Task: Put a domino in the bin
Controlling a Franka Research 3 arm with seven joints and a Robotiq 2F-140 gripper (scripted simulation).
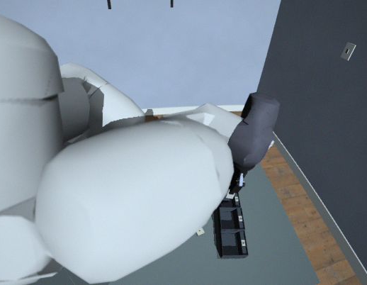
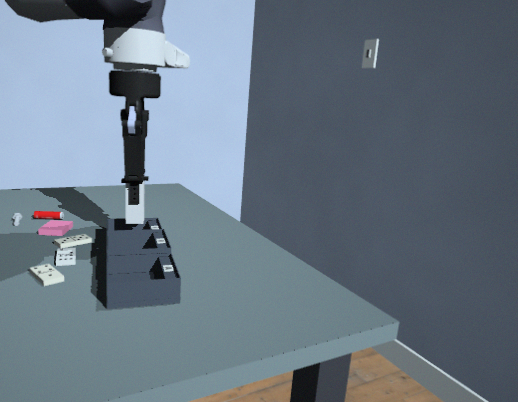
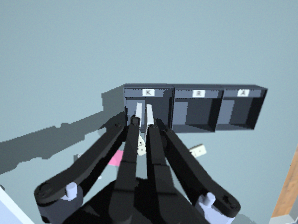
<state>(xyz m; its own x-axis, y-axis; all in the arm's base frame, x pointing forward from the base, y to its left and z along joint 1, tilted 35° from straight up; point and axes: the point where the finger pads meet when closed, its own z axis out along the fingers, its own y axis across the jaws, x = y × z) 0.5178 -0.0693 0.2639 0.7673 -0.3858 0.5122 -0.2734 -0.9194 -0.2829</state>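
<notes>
My gripper (image 1: 230,194) (image 2: 135,219) (image 3: 143,111) is shut, with only a narrow gap between its pale fingertip pads and no domino seen between them. It points down over bin K (image 3: 162,93), the end bin of the row, with its tips near the rim. The fingers hide part of that bin's inside, so I cannot tell what lies there. Three white dominoes lie on the table beside the bins: one (image 2: 73,240) at the back, one (image 2: 66,256) in the middle, and one (image 1: 200,231) (image 2: 47,274) (image 3: 198,150) nearest the exterior camera.
Bin R (image 3: 198,93) and bin A (image 3: 242,93) stand in line with bin K. A pink block (image 2: 56,228) (image 3: 116,158), a red cylinder (image 2: 48,215) and a small grey thing (image 2: 17,219) lie on the table on the dominoes' side. The arm hides much of the top view.
</notes>
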